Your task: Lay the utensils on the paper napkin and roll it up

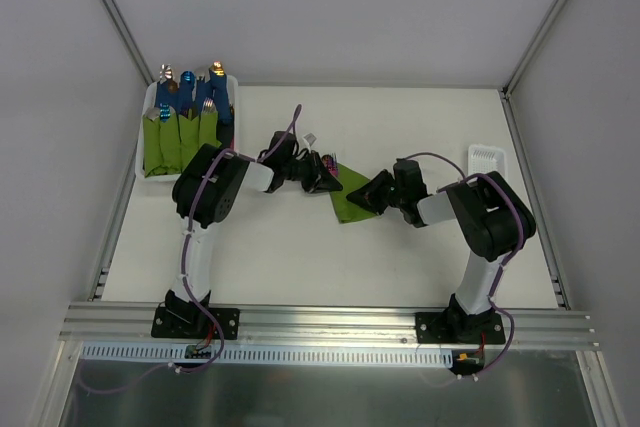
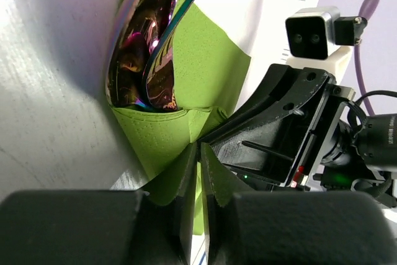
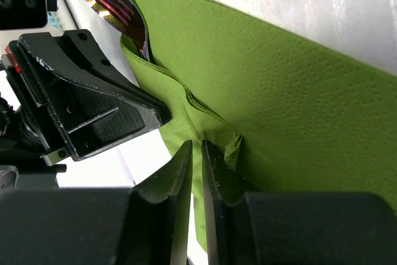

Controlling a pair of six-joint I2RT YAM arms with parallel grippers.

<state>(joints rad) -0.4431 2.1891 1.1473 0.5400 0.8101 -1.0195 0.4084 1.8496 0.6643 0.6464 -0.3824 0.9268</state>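
Observation:
The paper napkin (image 1: 347,209) lies mid-table, olive green, between my two grippers. Its lower edge is folded up over the utensils (image 2: 147,48), whose shiny reddish-purple ends stick out of the fold. A fork's tines (image 3: 108,1) show in the right wrist view. My left gripper (image 2: 200,150) is shut on a green napkin edge, with paper visible between its jaws. My right gripper (image 3: 196,147) faces it, shut on a bunched fold of the napkin (image 3: 279,91). In the top view the left gripper (image 1: 323,177) and right gripper (image 1: 368,195) nearly meet over the sheet.
A white bin (image 1: 143,137) at the back left holds several green-wrapped and blue-wrapped bundles of utensils. A small white tray (image 1: 487,159) sits at the right edge, behind the right arm. Frame rails border the table on both sides.

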